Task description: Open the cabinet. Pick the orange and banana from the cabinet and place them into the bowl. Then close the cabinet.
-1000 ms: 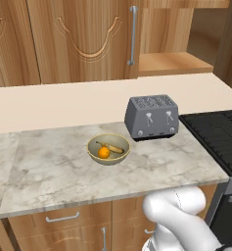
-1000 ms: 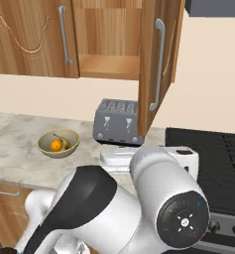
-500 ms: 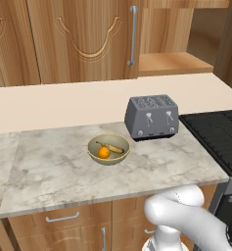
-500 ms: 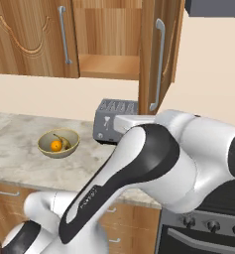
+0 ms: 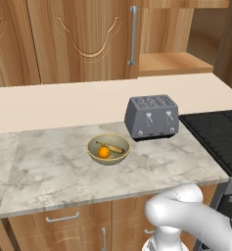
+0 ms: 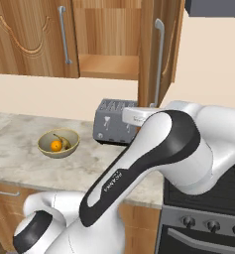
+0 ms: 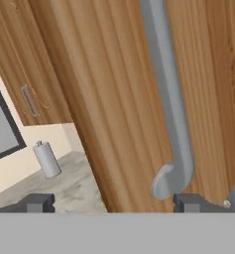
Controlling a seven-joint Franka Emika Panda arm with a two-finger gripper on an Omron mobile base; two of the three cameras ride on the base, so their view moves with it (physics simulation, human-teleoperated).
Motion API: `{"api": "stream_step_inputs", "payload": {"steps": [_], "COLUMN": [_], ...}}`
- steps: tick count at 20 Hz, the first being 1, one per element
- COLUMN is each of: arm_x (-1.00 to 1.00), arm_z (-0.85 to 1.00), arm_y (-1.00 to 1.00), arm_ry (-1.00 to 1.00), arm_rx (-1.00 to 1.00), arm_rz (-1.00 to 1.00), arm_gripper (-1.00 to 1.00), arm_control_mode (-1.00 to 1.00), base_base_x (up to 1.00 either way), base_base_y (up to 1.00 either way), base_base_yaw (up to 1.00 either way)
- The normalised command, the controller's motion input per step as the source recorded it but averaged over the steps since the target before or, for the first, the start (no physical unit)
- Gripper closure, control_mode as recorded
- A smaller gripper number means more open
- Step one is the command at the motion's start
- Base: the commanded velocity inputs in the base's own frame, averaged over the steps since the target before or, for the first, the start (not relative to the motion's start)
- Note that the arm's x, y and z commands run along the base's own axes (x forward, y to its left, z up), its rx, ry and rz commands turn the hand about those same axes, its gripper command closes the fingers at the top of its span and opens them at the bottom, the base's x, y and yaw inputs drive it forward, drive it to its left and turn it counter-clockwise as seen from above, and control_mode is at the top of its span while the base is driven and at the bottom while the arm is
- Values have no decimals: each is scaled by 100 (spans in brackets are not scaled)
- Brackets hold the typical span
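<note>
Facing the open right door of the cabinet point(image 6: 153, 54) at close range; my gripper point(image 7: 109, 202) is standing with its jaws spread wide, holding nothing. The door's silver handle point(image 7: 171, 99) is sitting ahead of my fingertips point(image 7: 37, 202), nearer one tip. On the marble counter point(image 5: 63, 171), the orange point(image 5: 104, 152) and banana point(image 5: 112, 147) are lying in the bowl point(image 5: 93, 153), near the grey toaster point(image 5: 152, 116). The left door is sitting shut.

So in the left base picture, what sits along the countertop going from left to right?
Bowl holding the orange and banana → grey toaster → black stove top.
</note>
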Motion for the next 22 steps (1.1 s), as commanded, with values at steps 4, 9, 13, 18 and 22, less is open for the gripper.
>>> {"api": "stream_step_inputs", "payload": {"steps": [4, 9, 13, 18, 22], "arm_x": [44, 67, 100, 100, 100], "arm_z": [0, -13, -21, -6, 0], "arm_y": [0, 67, 100, 100, 100], "arm_ry": [0, -1, -6, -10, -8], "arm_rx": [7, 3, 0, -2, 0], "arm_rz": [0, 0, -11, -27, -36], "arm_gripper": [-100, -100, -100, -100, -100], "arm_control_mode": [-100, -100, -100, -100, -100], "base_base_x": [0, 0, 0, 0, 0], "base_base_y": [0, 0, 0, 0, 0], "base_base_yaw": [0, 0, 0, 0, 0]}}
